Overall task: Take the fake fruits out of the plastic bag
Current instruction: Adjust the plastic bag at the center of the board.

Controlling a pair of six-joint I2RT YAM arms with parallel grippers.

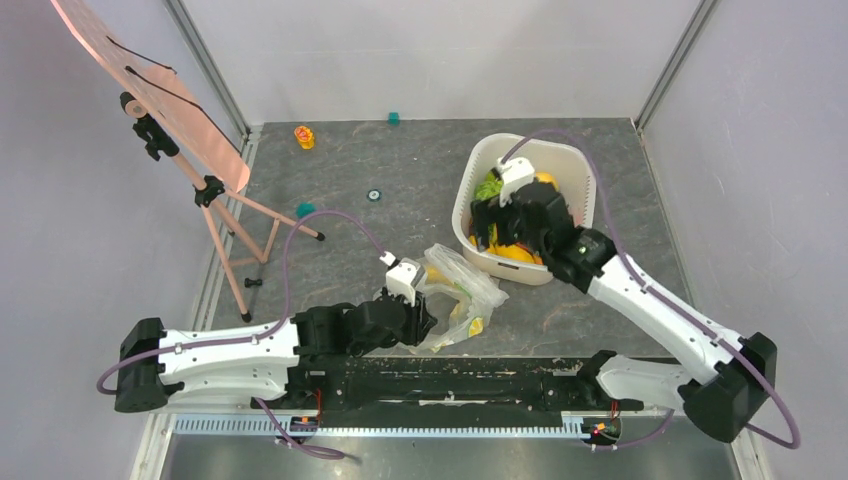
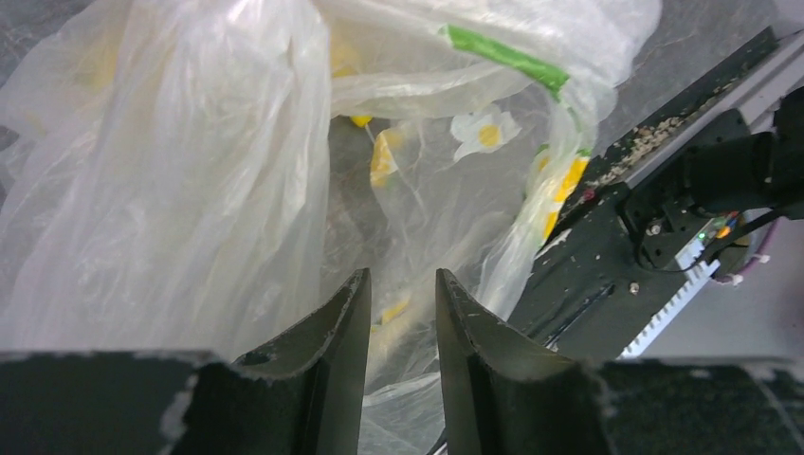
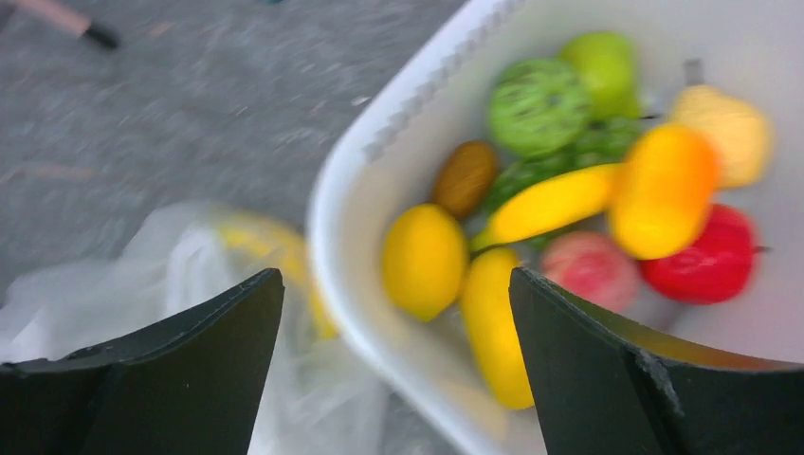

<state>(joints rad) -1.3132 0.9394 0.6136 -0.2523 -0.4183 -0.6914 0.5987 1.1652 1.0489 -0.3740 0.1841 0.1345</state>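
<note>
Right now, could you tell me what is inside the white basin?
Fake fruits: a yellow lemon, a banana, a red one, a bumpy green one. Whatever lies beneath them is covered.

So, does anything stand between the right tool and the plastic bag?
Only the bag-side wall of the white basin: the open right tool hangs over the fake fruits inside, and the plastic bag lies outside that wall.

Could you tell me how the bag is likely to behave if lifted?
The bag is thin, crinkled film, so it would probably sag and fold rather than hold shape. It looks light. The yellow shape showing through, if a fruit, might slide as it lifts.
</note>
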